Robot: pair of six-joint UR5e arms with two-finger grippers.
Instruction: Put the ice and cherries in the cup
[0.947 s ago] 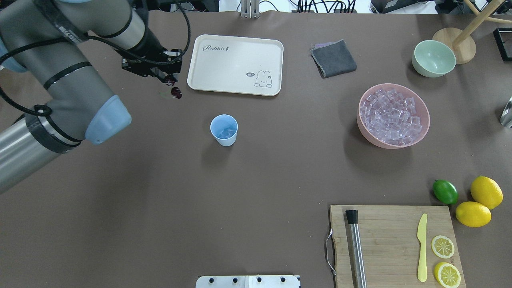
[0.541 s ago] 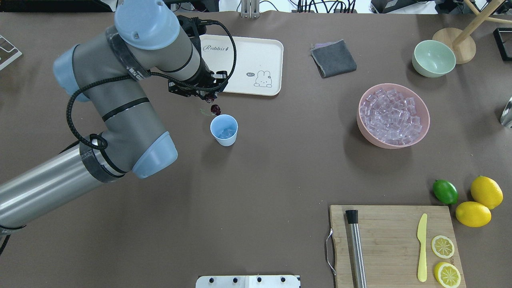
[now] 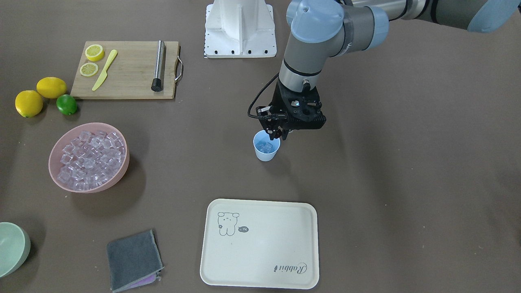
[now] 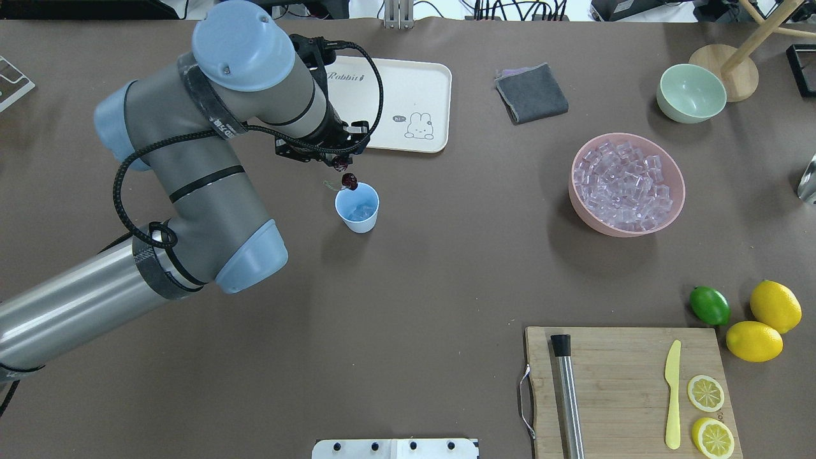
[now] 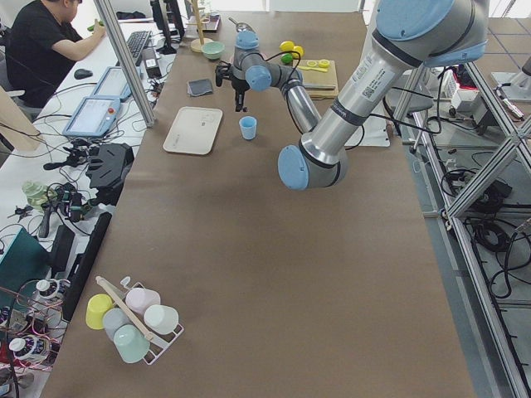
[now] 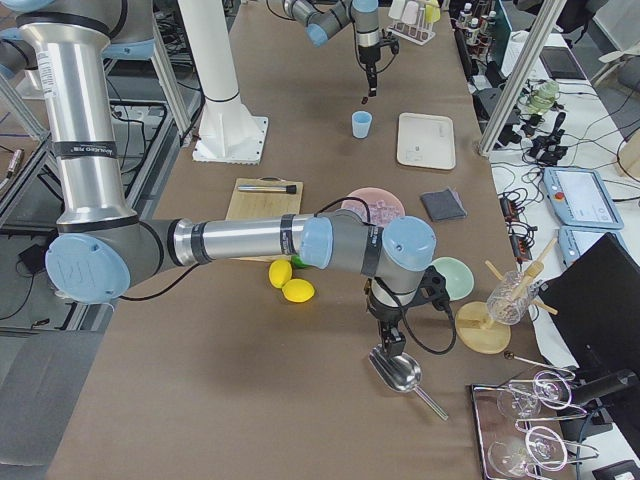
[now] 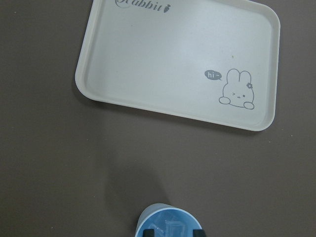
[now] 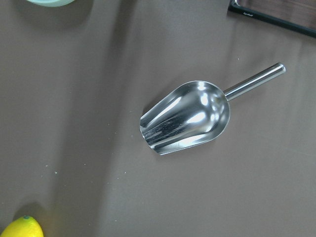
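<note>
The light-blue cup (image 4: 357, 210) stands mid-table with a few ice cubes (image 4: 361, 210) inside; it also shows in the front view (image 3: 266, 147). More ice (image 4: 621, 185) fills the pink bowl (image 4: 677, 191). My left gripper (image 4: 341, 160) is shut on the cherries (image 4: 349, 182), which hang just above the cup's far-left rim. In the left wrist view the cup (image 7: 168, 223) sits at the bottom edge and the cherries are hidden. My right gripper (image 6: 390, 335) hovers over a metal scoop (image 8: 187, 116); I cannot tell whether it is open or shut.
A cream tray (image 4: 376, 105) lies just beyond the cup. A grey cloth (image 4: 531, 92) and a pale green bowl (image 4: 691, 93) are at the back right. A cutting board (image 4: 628, 389) with muddler, knife and lemon slices, a lime (image 4: 709, 305) and two lemons are front right.
My left arm has swung right and toward the cup with the cherries in its grip. The cherries went from left of the tray to just over the cup's rim.
</note>
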